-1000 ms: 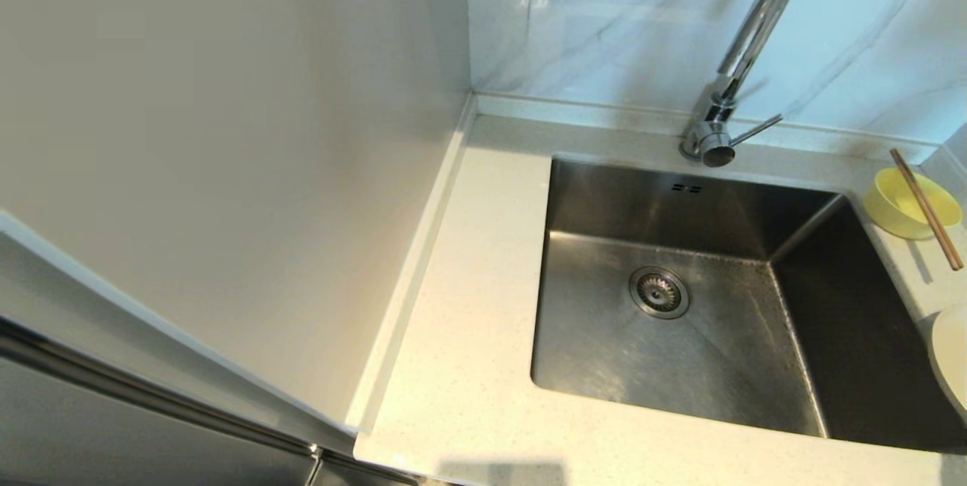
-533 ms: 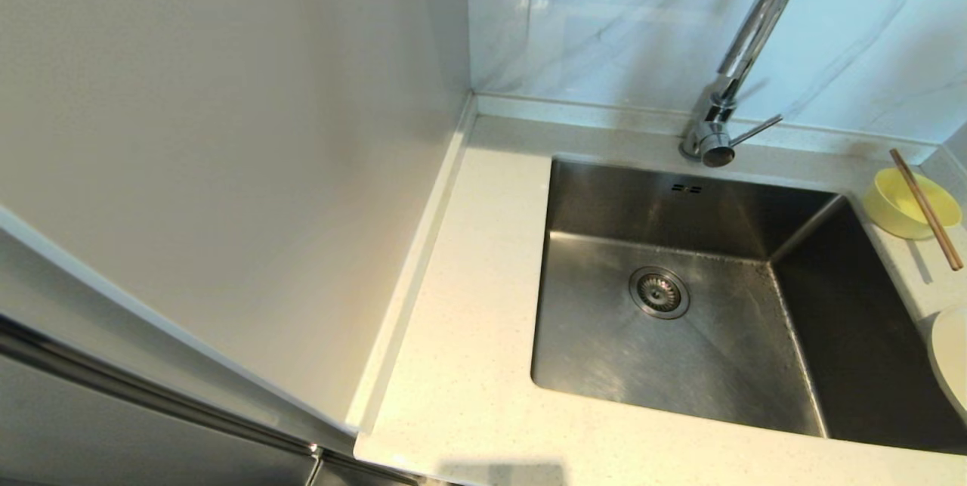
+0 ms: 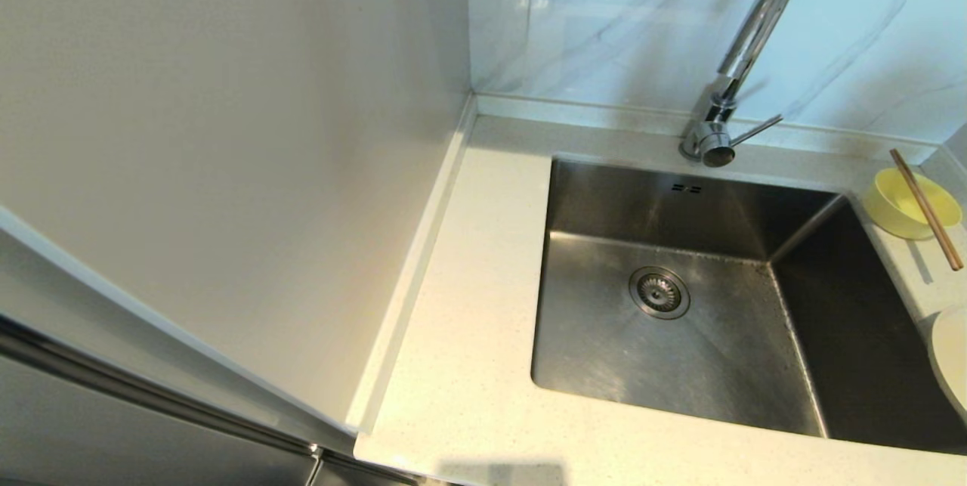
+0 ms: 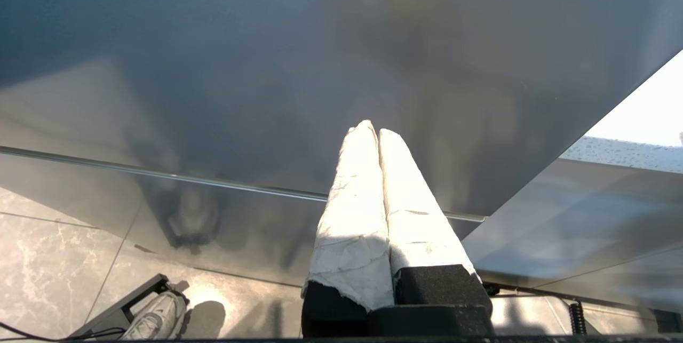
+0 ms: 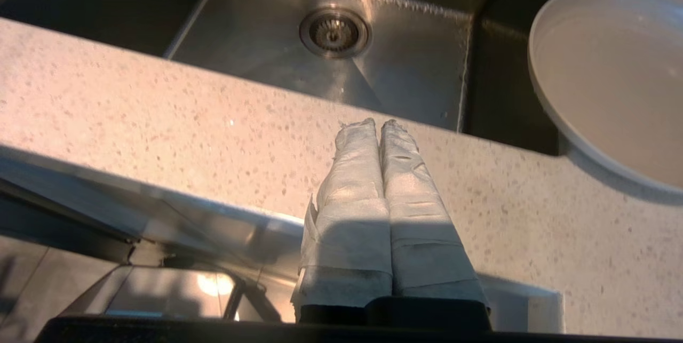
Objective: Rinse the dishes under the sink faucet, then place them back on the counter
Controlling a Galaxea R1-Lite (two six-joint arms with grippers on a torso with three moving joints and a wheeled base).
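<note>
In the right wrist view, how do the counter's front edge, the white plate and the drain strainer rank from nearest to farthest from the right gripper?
Seen from the right gripper, which is shut:
1. The counter: its front strip lies directly under the fingertips.
2. The white plate: on the counter to the sink's right, partly over its edge.
3. The drain strainer: down in the sink floor, beyond the strip.

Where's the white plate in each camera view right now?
Head view: white plate, cut off at the right edge, on the counter beside the sink.
Left wrist view: not in it.
Right wrist view: upper right.
Shared landmark: the drain strainer.
</note>
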